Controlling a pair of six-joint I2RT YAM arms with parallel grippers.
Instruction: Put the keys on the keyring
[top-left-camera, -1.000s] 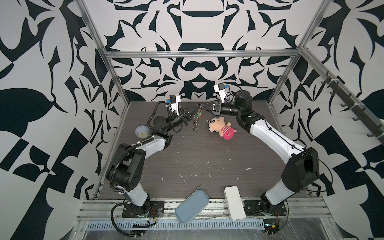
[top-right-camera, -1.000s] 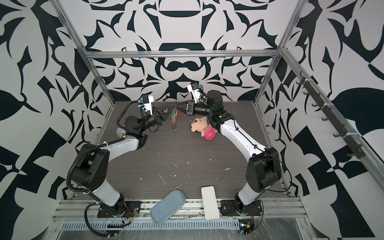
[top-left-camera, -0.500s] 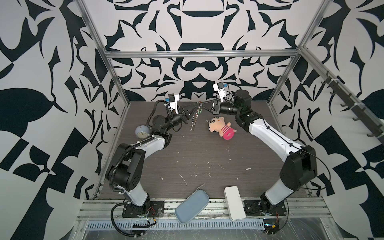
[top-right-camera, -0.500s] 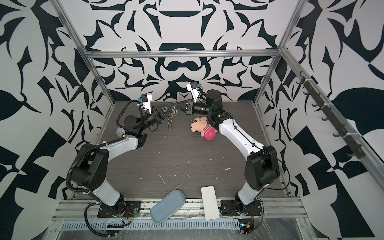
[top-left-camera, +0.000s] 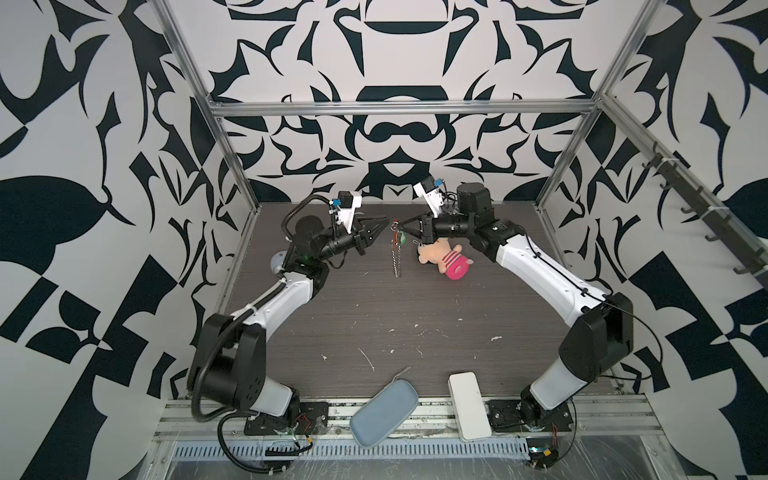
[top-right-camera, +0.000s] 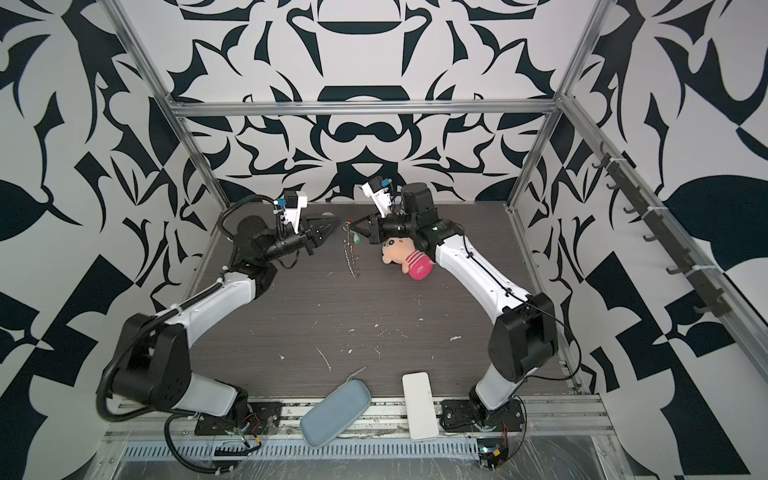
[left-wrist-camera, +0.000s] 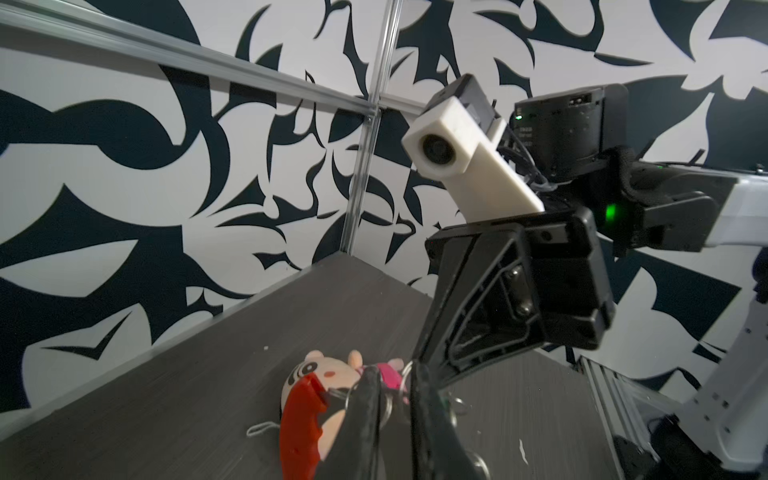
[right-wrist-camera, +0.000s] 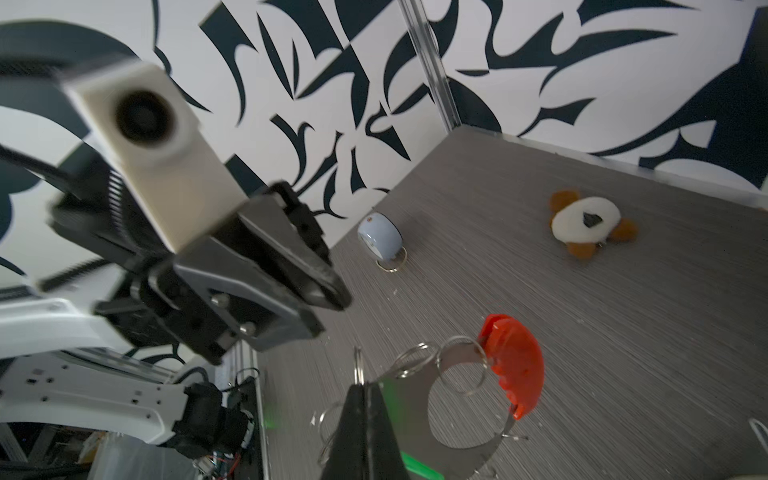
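The keyring (top-left-camera: 397, 253) hangs in the air at the back middle in both top views, its chain of silver rings (top-right-camera: 352, 257) dangling straight down. My right gripper (top-left-camera: 405, 227) (right-wrist-camera: 363, 386) is shut on one silver ring at its top. The red curved segment (right-wrist-camera: 513, 365) (left-wrist-camera: 299, 419) shows in both wrist views. A small green key (top-left-camera: 401, 239) (right-wrist-camera: 419, 459) hangs among the rings just under the right fingertips; how it is attached I cannot tell. My left gripper (top-left-camera: 384, 226) (left-wrist-camera: 395, 374) sits just left of the keyring, jaws slightly open with nothing between them.
A peach plush doll with a pink striped body (top-left-camera: 444, 257) lies under the right wrist. A pale blue round toy (top-left-camera: 277, 262) sits at the left wall, and a brown-and-white plush (right-wrist-camera: 588, 224) at the back. A blue-grey case (top-left-camera: 384, 411) and a white box (top-left-camera: 469, 405) overhang the front edge. White scraps dot the table.
The left jaws have parted a little and are off the keyring. The right gripper shut on a ring, and the chain now hangs straight down from it.
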